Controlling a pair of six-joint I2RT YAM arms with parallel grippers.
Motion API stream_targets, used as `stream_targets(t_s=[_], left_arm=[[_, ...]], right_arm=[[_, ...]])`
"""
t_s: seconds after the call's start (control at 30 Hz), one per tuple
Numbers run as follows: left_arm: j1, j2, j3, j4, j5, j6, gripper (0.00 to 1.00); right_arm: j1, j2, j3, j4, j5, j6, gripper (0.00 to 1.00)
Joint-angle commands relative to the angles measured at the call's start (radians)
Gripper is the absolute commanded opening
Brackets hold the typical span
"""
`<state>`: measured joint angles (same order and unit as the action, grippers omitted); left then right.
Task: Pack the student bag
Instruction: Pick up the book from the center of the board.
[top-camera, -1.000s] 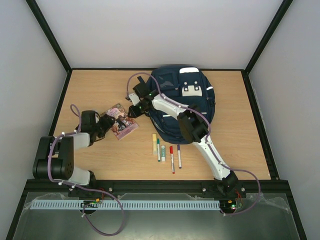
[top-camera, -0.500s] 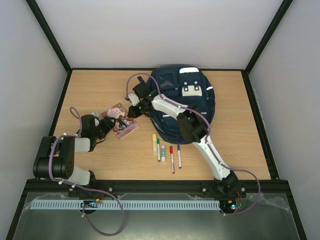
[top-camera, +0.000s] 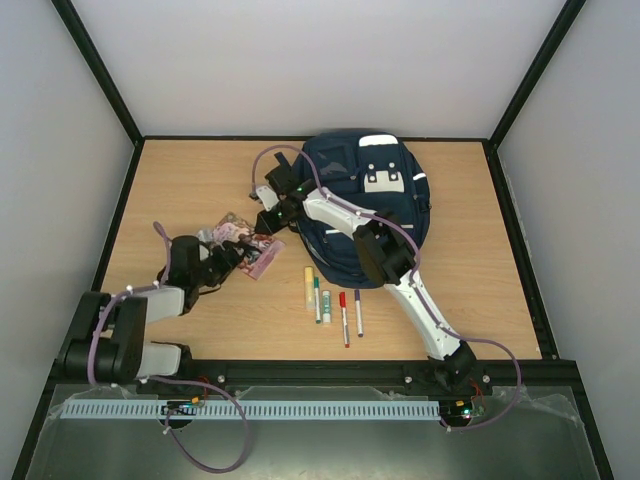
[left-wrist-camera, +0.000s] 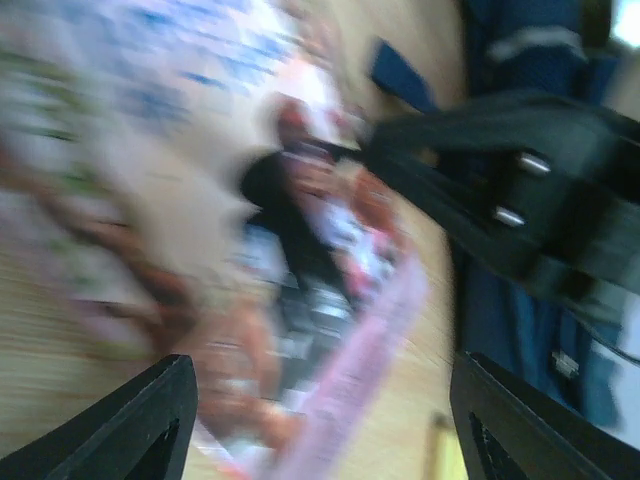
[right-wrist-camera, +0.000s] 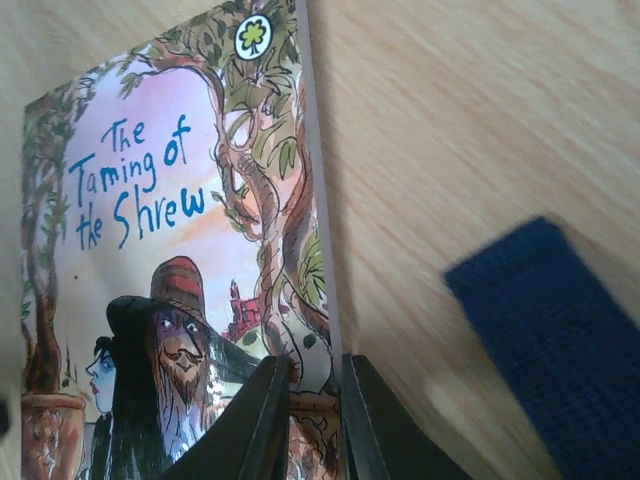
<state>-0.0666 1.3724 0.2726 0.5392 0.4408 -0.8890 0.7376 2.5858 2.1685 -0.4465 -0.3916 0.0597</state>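
The right fingers (right-wrist-camera: 258, 425) clench the book's (right-wrist-camera: 180, 250) edge. The left fingers (left-wrist-camera: 150, 430) stand spread wide at its near-left side. The student bag (top-camera: 400, 195) lies far-centre on the table (top-camera: 480, 280), right of the book.

The left arm (top-camera: 150, 300) sits folded low beside its base, forearm reaching rightward just above the wooden worktop (top-camera: 180, 180). The left gripper (top-camera: 228, 260) has its dark fingers (left-wrist-camera: 150, 425) spread wide apart. The right arm (top-camera: 400, 280) stretches far forward and to the left, elbow raised and wrist angled down. The right gripper (right-wrist-camera: 312, 405) has its fingers pinched onto the edge of a thin illustrated paperback book (right-wrist-camera: 170, 250).
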Motion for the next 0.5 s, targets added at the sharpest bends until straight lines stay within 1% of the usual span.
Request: stream_targets(t_s=[0.0,0.07,0.13,0.2,0.33,0.4,0.47], left_arm=[[-0.062,-0.144,0.022,-0.016,0.112,-0.041,0.72],[-0.065,-0.204,0.026,-0.060,0.072,-0.050,0.73],[-0.066,-0.259,0.035,-0.143,0.023,-0.054,0.73],[-0.067,-0.314,0.050,-0.257,-0.030,-0.050,0.73],[-0.062,-0.425,0.083,-0.575,-0.205,-0.046,0.73],[-0.054,-0.454,0.081,-0.670,-0.242,-0.031,0.73],[-0.043,-0.466,0.071,-0.726,-0.252,-0.008,0.76]], right_arm=[[0.062,0.229,-0.107,-0.269,0.006,-0.002,0.14],[0.064,0.226,-0.117,-0.267,0.004,-0.002,0.12],[0.069,0.219,-0.136,-0.260,0.016,0.001,0.11],[0.076,0.209,-0.170,-0.248,0.019,0.002,0.10],[0.109,0.198,-0.230,-0.241,0.023,-0.004,0.08],[0.123,0.202,-0.252,-0.241,0.021,-0.008,0.07],[0.133,0.207,-0.271,-0.239,0.012,-0.009,0.07]])
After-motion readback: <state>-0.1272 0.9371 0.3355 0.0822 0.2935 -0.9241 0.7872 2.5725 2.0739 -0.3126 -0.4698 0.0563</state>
